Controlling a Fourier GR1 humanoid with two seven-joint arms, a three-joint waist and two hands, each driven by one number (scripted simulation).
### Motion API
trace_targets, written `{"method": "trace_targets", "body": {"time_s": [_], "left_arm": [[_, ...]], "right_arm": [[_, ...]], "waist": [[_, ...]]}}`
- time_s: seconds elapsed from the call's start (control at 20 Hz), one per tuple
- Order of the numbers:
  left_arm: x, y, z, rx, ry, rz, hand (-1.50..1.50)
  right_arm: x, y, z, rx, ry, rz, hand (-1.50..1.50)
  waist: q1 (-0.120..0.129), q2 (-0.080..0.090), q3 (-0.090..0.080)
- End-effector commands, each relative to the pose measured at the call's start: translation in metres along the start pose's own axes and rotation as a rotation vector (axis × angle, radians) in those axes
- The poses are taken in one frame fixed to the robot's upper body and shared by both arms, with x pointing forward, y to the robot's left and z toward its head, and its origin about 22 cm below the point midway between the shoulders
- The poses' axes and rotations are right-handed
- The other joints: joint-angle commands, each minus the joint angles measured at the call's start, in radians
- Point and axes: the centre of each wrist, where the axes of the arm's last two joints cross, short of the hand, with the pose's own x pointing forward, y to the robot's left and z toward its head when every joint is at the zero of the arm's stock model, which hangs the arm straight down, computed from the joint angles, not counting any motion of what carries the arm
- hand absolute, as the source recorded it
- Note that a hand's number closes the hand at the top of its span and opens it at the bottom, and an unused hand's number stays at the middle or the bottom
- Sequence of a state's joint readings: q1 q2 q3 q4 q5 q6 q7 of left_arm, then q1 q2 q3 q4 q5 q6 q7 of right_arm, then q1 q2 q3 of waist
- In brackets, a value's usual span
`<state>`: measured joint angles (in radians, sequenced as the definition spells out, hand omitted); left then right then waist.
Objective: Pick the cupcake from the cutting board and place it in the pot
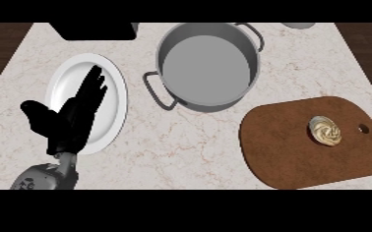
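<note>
Swirled cupcake on brown cutting board, grey pot apart

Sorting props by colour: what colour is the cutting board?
The cutting board is reddish brown, clearest in the head view.

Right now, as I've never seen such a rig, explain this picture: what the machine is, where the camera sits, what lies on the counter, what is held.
A humanoid robot's head camera looks steeply down at a marble counter. Its black left hand, on a grey forearm, rests open at lower left, overlapping a white plate. The right hand is out of view. An empty grey two-handled pot stands mid-counter; a cupcake sits on the brown cutting board at right. Nothing is held.
</note>
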<state>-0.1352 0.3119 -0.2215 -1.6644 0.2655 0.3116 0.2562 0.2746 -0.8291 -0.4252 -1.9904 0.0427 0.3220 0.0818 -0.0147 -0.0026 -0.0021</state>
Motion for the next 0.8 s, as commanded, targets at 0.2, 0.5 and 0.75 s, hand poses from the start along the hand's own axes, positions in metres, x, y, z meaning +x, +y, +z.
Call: {"method": "trace_targets", "body": {"time_s": [0.2,0.5,0.75], "left_arm": [[0.005,-0.018,0.017,-0.024,-0.02,0.009,0.0],[0.003,0.009,-0.005,-0.011,-0.004,0.024,0.0],[-0.019,-0.003,0.001,-0.028,0.018,0.015,0.0]], "right_arm": [[0.027,-0.014,-0.02,0.166,0.225,0.07,-1.5],[0.031,-0.002,-0.029,0.203,0.291,0.055,-1.5],[0.03,0.025,-0.047,0.286,0.344,0.093,-1.5]], "waist": [[0.03,0.003,0.001],[0.014,0.003,0.002],[0.019,0.003,0.002]]}}
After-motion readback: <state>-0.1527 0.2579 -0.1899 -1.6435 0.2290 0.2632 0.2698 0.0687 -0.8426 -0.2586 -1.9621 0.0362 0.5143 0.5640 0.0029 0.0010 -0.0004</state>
